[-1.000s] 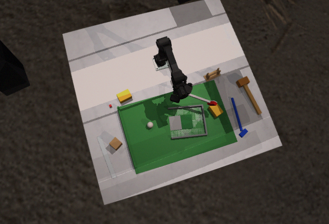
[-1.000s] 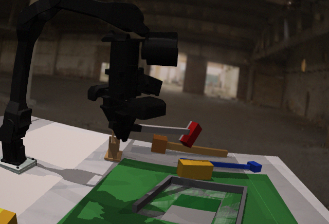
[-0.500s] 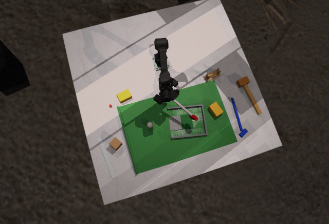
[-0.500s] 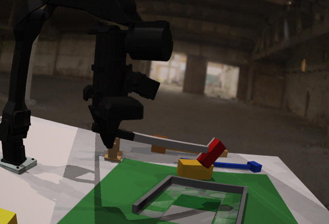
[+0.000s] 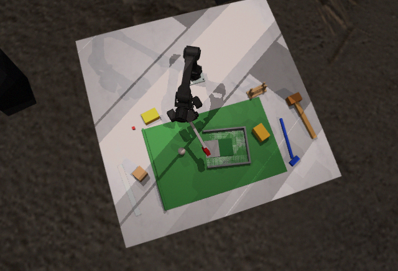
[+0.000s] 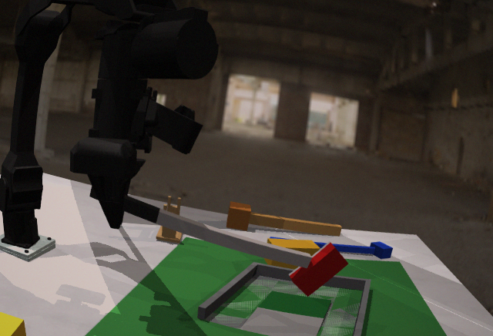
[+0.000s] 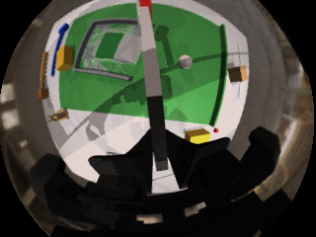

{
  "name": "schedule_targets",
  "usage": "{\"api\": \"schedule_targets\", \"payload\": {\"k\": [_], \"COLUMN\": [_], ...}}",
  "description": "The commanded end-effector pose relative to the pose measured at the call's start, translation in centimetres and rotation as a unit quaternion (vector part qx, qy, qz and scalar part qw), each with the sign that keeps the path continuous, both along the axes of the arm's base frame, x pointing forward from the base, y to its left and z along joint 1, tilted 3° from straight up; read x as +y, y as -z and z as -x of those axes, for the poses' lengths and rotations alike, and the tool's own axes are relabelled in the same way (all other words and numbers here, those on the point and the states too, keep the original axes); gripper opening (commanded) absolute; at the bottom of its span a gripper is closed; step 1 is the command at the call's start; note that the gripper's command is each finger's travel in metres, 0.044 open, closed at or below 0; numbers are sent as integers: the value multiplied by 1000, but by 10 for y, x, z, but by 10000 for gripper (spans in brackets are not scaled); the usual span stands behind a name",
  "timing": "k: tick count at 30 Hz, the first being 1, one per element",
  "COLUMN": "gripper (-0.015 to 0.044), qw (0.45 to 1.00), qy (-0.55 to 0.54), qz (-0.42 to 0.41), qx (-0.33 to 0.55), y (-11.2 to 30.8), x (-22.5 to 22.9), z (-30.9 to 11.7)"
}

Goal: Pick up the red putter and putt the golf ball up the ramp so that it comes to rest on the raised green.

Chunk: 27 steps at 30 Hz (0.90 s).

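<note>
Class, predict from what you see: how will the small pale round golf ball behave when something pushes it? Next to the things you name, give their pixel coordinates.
The pale golf ball [image 5: 181, 151] [image 7: 185, 61] looks round, so it would probably roll readily. Its smooth-looking, unbroken outline suggests it should keep its shape.

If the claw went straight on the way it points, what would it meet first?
Probably the white tabletop or the green mat's edge; depth is unclear. The held red putter might touch down sooner.
</note>
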State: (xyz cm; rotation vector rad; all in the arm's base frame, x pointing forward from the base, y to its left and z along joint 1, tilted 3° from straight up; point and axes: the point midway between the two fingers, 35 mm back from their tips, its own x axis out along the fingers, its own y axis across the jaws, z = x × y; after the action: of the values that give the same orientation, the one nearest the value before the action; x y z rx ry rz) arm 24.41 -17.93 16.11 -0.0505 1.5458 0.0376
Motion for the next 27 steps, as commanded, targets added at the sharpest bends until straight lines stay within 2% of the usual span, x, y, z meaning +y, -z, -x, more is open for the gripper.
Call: {"api": "schedule_targets", "payload": {"k": [1, 14, 21, 27], "gripper": [0, 0, 0, 0], "qw": [999, 979, 977, 977], "qy": [51, 202, 210, 210], "qz": [7, 22, 22, 23], "qx": [3, 24, 25, 25], "y": [-4, -12, -10, 7], "x": [-19, -68, -71, -72], "z": [14, 71, 74, 75]}}
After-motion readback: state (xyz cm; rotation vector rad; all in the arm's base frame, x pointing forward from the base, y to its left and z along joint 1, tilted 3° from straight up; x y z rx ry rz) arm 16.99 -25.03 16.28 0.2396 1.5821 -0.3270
